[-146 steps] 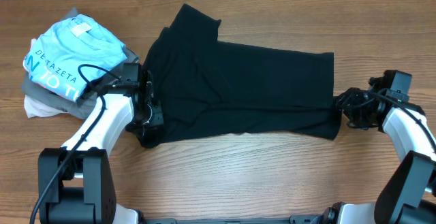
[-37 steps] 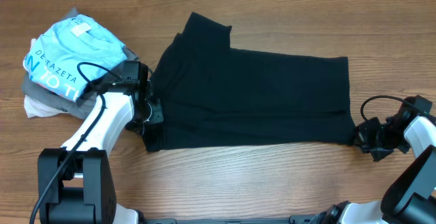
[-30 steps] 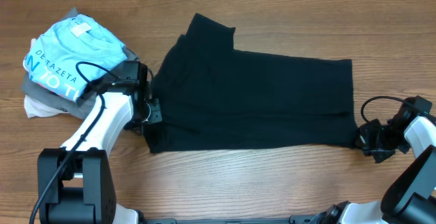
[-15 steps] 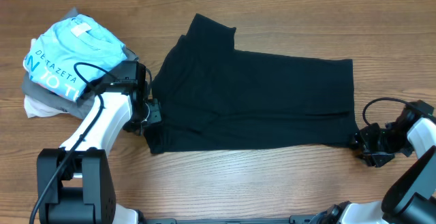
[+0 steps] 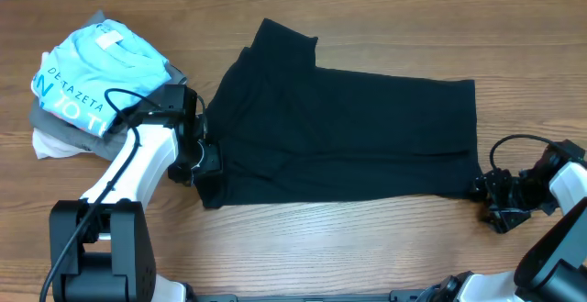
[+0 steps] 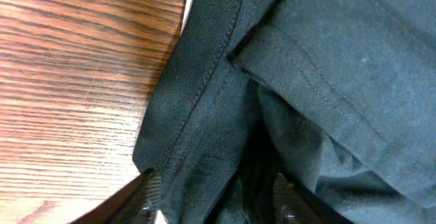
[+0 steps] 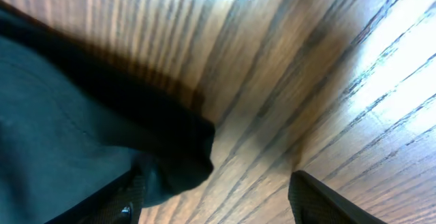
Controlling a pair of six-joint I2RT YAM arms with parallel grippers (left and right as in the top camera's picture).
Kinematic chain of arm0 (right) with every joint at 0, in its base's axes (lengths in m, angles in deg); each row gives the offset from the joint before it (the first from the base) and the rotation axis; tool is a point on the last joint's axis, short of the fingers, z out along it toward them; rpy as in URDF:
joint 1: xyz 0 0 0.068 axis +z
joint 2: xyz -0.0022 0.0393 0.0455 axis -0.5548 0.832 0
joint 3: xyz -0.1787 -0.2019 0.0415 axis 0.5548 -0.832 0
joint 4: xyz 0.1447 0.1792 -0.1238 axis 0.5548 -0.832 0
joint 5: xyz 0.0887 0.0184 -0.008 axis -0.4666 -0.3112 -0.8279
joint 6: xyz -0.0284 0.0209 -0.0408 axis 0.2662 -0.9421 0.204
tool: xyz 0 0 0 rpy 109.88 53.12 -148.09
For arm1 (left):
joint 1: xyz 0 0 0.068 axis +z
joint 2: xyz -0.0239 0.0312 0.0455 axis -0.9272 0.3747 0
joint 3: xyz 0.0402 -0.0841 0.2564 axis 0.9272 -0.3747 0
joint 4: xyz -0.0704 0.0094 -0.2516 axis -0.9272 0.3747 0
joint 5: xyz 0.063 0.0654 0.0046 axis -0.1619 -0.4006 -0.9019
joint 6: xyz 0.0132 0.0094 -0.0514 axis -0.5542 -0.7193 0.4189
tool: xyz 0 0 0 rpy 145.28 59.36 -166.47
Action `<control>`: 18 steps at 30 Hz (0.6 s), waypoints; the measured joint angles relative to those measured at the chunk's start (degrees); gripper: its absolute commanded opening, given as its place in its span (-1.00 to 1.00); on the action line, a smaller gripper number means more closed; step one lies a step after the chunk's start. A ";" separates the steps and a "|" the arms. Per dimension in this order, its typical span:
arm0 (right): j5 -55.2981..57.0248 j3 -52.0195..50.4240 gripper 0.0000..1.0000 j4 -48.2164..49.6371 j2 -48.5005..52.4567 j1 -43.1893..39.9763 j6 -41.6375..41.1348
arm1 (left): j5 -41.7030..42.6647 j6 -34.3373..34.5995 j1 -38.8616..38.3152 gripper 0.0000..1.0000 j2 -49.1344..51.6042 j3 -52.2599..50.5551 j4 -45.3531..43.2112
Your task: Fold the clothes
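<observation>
My left claw (image 5: pixel 206 162) and right claw (image 5: pixel 486 201) have just opened, left half wide, right wide, so the black T-shirt (image 5: pixel 348 137) now lies released and stretched on the surface (image 5: pixel 367 247), ready for folding.

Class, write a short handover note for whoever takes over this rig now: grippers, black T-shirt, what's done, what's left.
Left gripper: looks open, with fabric at the shirt's near left corner between its jaws.
Right gripper: open, at the near right corner.
Black T-shirt: lying flat across the table, one sleeve sticking out on the far side.
Done: laid out.
Left: the folding.
</observation>
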 measured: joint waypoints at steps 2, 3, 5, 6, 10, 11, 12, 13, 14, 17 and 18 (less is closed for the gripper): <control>0.00 -0.42 0.47 0.02 0.00 0.00 -0.04 | -1.03 -0.70 0.02 -0.03 0.00 0.00 1.03; -0.02 -0.50 0.47 -0.07 0.00 0.00 -0.02 | -1.46 -0.74 0.07 -0.02 0.00 0.00 1.27; 0.00 -0.66 0.47 -0.09 0.00 0.00 -0.04 | -1.33 -0.94 0.76 -0.02 0.00 0.00 1.29; 0.00 -0.70 0.48 -0.04 0.00 0.00 -0.04 | -0.76 -1.25 1.27 -0.01 0.00 0.04 1.36; 0.00 -0.70 0.54 0.13 0.00 0.00 -0.04 | 3.78 -3.26 4.00 0.04 -0.13 0.74 1.55; 0.00 -0.70 0.54 0.22 0.00 0.00 -0.02 | 4.83 -3.78 4.35 0.05 -0.31 0.90 1.55; -0.02 -0.70 0.54 0.35 0.00 0.00 -0.04 | 5.51 -4.17 4.61 0.05 -0.46 1.01 1.60; -0.07 -0.70 0.54 0.39 0.00 0.00 -0.02 | 6.19 -4.74 4.74 0.06 -0.61 1.09 1.57; -0.09 -0.70 0.55 0.44 0.00 0.00 -0.04 | 6.95 -5.53 4.74 0.08 -0.76 1.16 1.57; -0.17 -0.70 0.54 0.61 0.00 0.00 -0.04 | 11.08 -9.42 4.72 0.12 -0.85 1.16 0.76; -0.17 -0.70 0.54 0.61 0.00 0.00 -0.07 | 12.68 -10.75 4.72 0.13 -0.87 1.16 0.72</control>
